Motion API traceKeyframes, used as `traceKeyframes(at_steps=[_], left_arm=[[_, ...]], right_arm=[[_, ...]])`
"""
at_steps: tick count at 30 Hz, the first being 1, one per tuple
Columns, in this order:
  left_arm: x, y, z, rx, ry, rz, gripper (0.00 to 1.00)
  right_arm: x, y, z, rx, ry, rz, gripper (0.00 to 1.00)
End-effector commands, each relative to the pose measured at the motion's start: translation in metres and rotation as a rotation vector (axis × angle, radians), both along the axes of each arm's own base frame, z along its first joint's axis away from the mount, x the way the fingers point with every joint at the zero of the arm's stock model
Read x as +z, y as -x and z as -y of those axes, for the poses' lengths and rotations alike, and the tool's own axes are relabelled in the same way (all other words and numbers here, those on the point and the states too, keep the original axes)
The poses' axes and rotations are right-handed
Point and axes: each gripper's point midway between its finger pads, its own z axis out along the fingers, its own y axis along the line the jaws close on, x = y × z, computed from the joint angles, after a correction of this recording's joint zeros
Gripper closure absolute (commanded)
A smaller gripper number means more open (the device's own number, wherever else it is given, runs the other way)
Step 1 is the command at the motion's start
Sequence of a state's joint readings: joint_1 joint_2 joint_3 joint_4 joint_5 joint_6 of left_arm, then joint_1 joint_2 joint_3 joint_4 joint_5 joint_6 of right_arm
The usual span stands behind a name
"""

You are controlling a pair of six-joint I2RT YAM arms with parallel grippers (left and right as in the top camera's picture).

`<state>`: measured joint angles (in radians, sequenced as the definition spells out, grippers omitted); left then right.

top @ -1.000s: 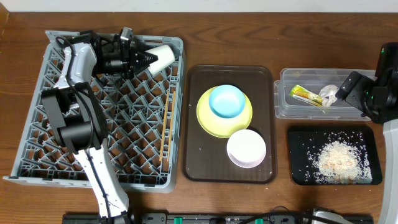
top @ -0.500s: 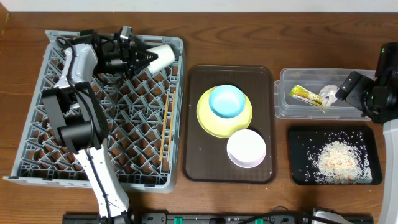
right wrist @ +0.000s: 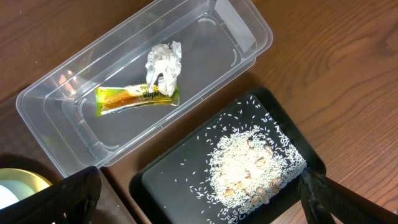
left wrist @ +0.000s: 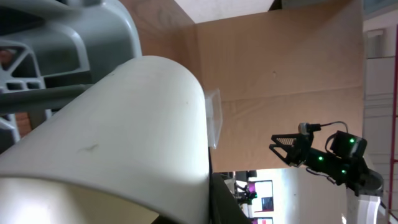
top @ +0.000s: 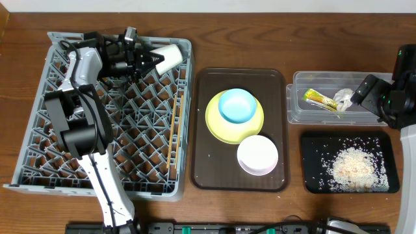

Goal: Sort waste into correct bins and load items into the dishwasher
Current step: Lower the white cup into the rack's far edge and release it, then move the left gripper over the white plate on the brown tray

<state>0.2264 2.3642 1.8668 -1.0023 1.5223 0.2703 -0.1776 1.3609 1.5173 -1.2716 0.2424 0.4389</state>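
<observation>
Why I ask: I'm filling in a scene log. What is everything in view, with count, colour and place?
dish rack: 1, grey, left
cup: 1, white, held over rack's far corner
chopsticks: 1 pair, wooden, in rack
serving tray: 1, brown, centre
plate: 1, yellow, on serving tray
blue bowl: 1, light blue, on plate
white bowl: 1, white, on serving tray
tub: 1, clear, far right
wrapper: 1, green-yellow, in tub
tissue: 1, white, in tub
black tray: 1, black, near right
rice scraps: heap, whitish, on black tray
left gripper: 1, black, shut on cup
right gripper: 1, black, open, at tub's right end
</observation>
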Motion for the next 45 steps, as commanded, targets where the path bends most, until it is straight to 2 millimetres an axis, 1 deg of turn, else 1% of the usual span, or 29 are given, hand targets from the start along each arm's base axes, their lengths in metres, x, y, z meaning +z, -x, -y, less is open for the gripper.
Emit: traceKeyframes(at_steps=[1,4,7,10,12,13,15,17,19,21,23,25,27,28,29,31,32,33,34,36,37,38,39,40,41,42,44,45], left_arm=[[-0.027,0.004,-0.003,0.000,-0.085,-0.059,0.92],[-0.049,0.008,-0.013,0.018,-0.194,-0.172,0.92],[-0.067,0.018,-0.025,0.020,-0.301,-0.251,0.91],[-0.074,0.026,-0.035,0.026,-0.351,-0.305,0.90],[-0.070,0.029,-0.040,0.035,-0.352,-0.321,0.83],[-0.067,0.030,-0.043,0.041,-0.352,-0.322,0.68],[-0.060,0.031,-0.049,0.055,-0.368,-0.316,0.49],[-0.056,0.033,-0.057,0.072,-0.412,-0.321,0.43],[-0.051,0.036,-0.068,0.102,-0.482,-0.347,0.42],[-0.040,0.038,-0.077,0.131,-0.545,-0.344,0.39],[-0.022,0.040,-0.082,0.163,-0.604,-0.324,0.36],[-0.001,0.043,-0.088,0.207,-0.660,-0.301,0.35],[0.027,0.052,-0.092,0.270,-0.720,-0.299,0.35],[0.037,0.056,-0.092,0.289,-0.739,-0.298,0.34],[0.050,0.062,-0.090,0.306,-0.757,-0.291,0.29],[0.072,0.075,-0.082,0.319,-0.790,-0.271,0.26],[0.085,0.082,-0.074,0.314,-0.801,-0.243,0.21],[0.095,0.085,-0.067,0.310,-0.804,-0.211,0.05],[0.104,0.088,-0.059,0.305,-0.806,-0.181,0.03],[0.116,0.092,-0.042,0.287,-0.805,-0.142,0.03],[0.118,0.094,-0.032,0.269,-0.806,-0.127,0.07],[0.119,0.096,-0.022,0.245,-0.807,-0.116,0.31],[0.118,0.099,-0.010,0.211,-0.809,-0.109,0.51],[0.117,0.102,0.002,0.177,-0.810,-0.105,0.65],[0.114,0.106,0.016,0.138,-0.812,-0.102,0.75],[0.110,0.110,0.029,0.101,-0.817,-0.098,0.79],[0.102,0.120,0.055,0.026,-0.841,-0.083,0.79],[0.096,0.125,0.070,-0.019,-0.857,-0.072,0.76]], right_arm=[[0.002,0.001,0.003,-0.002,0.010,0.002,0.01],[0.002,0.001,0.003,-0.002,0.010,0.002,0.01],[0.002,0.001,0.003,-0.003,0.010,0.002,0.01],[0.002,0.001,0.003,-0.002,0.010,0.002,0.01],[0.002,0.001,0.003,-0.002,0.010,0.002,0.01],[0.002,0.001,0.003,-0.002,0.010,0.002,0.01],[0.002,0.001,0.003,-0.002,0.010,0.002,0.01],[0.002,0.001,0.003,-0.002,0.010,0.002,0.01],[0.002,0.001,0.003,-0.002,0.010,0.002,0.01],[0.002,0.001,0.003,-0.003,0.010,0.002,0.01],[0.002,0.001,0.003,-0.002,0.010,0.002,0.01],[0.002,0.001,0.003,-0.003,0.010,0.002,0.01],[0.002,0.001,0.003,-0.002,0.010,0.002,0.01],[0.002,0.001,0.003,-0.002,0.010,0.002,0.01],[0.002,0.001,0.003,-0.002,0.010,0.002,0.01],[0.002,0.001,0.003,-0.002,0.010,0.002,0.01],[0.002,0.001,0.003,-0.003,0.010,0.002,0.01],[0.002,0.001,0.003,-0.002,0.010,0.002,0.01],[0.002,0.001,0.003,-0.002,0.010,0.002,0.01],[0.002,0.001,0.003,-0.002,0.010,0.002,0.01],[0.002,0.001,0.003,-0.002,0.010,0.002,0.01],[0.002,0.001,0.003,-0.002,0.010,0.002,0.01],[0.002,0.001,0.003,-0.003,0.010,0.002,0.01],[0.002,0.001,0.003,-0.002,0.010,0.002,0.01],[0.002,0.001,0.003,-0.002,0.010,0.002,0.01],[0.002,0.001,0.003,-0.003,0.010,0.002,0.01],[0.002,0.001,0.003,-0.003,0.010,0.002,0.01],[0.002,0.001,0.003,-0.002,0.010,0.002,0.01]])
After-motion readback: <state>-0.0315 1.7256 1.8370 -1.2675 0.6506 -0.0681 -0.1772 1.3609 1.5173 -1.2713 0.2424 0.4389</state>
